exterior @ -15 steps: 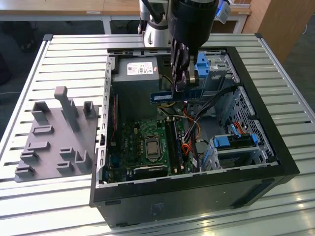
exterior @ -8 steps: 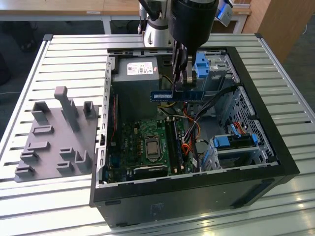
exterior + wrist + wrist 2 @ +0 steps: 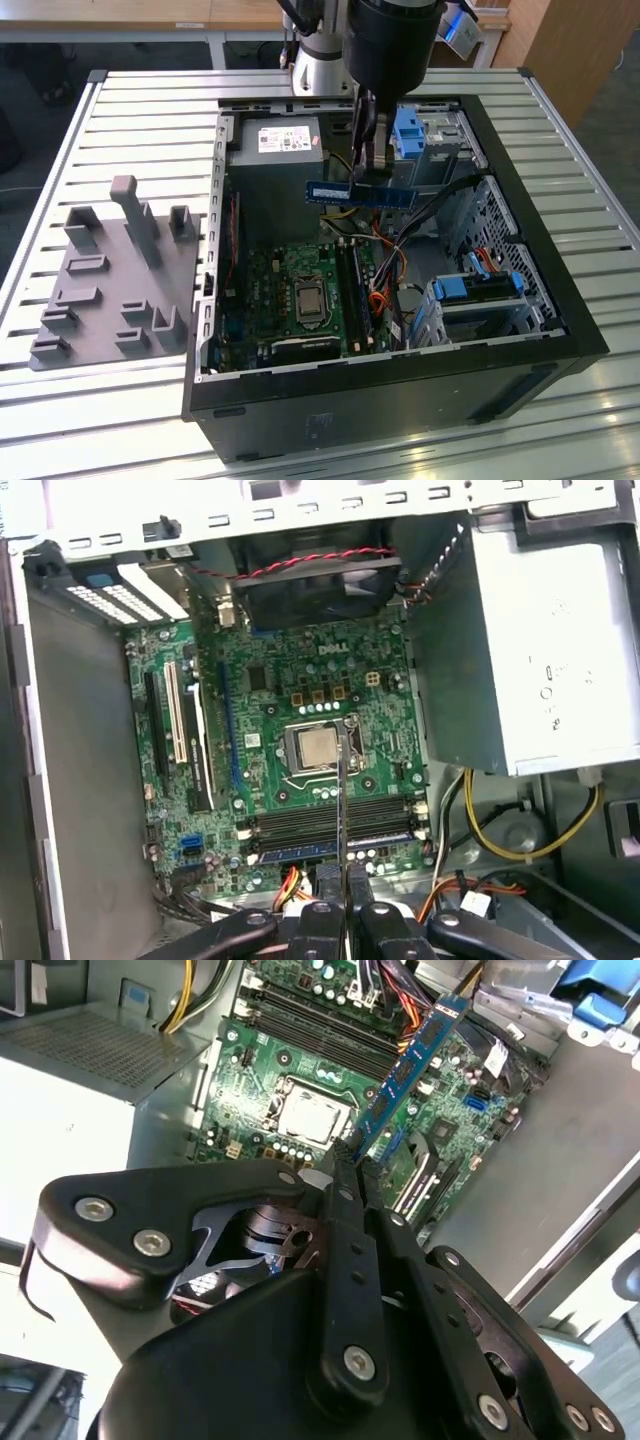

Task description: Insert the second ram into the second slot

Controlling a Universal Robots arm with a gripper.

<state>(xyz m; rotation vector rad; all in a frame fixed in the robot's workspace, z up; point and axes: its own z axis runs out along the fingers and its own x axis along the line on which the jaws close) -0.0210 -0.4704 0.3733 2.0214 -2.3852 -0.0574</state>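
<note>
Exterior view: gripper (image 3: 368,172) clamped shut on second ram (image 3: 360,193), stick level just under the fingers, well above motherboard (image 3: 265,290). Second wrist view: ram reaches out past the fingertips. First wrist view: ram edge-on over DIMM slots (image 3: 290,825), apart. Insertion not done yet.

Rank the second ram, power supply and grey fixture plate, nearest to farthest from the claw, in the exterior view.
1. Second ram: clamped in the claw, above the open case.
2. Power supply: inside the case, just to the exterior view's left.
3. Grey fixture plate: outside the case, far to that view's left.
</note>
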